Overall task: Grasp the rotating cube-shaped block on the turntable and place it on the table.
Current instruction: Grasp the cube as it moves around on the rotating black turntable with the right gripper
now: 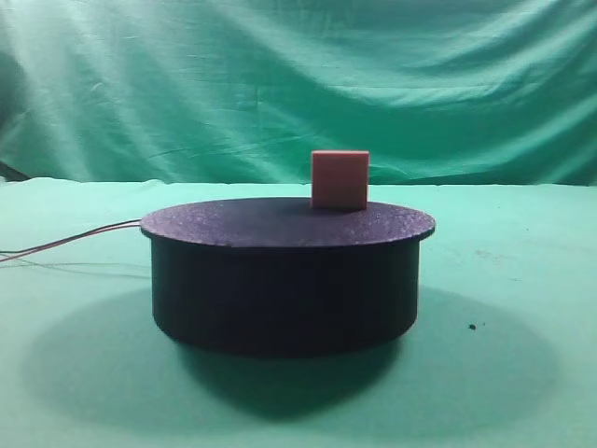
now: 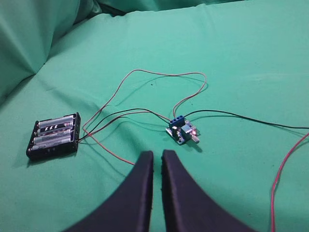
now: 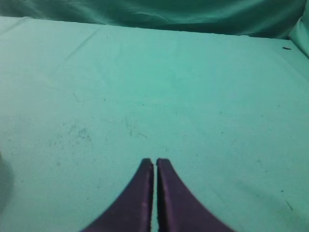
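A salmon-pink cube-shaped block (image 1: 340,179) sits upright on the black turntable (image 1: 284,275), right of centre near the disc's far edge. The turntable stands on the green table (image 1: 522,373). Neither gripper shows in the exterior view. In the left wrist view my left gripper (image 2: 157,153) hangs over green cloth, its dark fingers nearly together with only a thin slit and nothing between them. In the right wrist view my right gripper (image 3: 155,161) is shut over bare green cloth, holding nothing. The block and turntable are out of both wrist views.
Thin red wires (image 1: 75,241) run off the turntable's left side. Ahead of the left gripper lie a black battery holder (image 2: 53,136), a small blue circuit board (image 2: 181,130) and looping red and black wires (image 2: 159,77). A green backdrop (image 1: 298,84) hangs behind.
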Motion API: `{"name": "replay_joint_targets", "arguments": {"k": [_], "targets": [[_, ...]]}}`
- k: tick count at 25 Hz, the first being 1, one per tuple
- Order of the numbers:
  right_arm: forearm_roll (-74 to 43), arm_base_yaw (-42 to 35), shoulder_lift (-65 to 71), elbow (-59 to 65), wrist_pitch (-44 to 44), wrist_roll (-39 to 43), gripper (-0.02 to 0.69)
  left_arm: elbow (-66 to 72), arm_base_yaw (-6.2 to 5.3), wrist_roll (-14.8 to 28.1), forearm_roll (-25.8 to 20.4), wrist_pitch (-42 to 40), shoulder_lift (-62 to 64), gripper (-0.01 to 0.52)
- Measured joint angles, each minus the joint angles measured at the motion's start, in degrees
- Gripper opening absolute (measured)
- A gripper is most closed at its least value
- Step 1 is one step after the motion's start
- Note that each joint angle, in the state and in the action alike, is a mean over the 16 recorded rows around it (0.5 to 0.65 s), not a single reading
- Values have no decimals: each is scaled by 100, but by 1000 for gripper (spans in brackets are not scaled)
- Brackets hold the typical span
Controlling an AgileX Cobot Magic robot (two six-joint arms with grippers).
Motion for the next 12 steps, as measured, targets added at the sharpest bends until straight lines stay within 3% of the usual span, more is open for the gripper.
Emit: {"name": "replay_joint_targets", "arguments": {"k": [12], "targets": [[25, 0, 0, 4, -153, 17, 0, 0, 0, 0, 0, 0, 0, 0]]}}
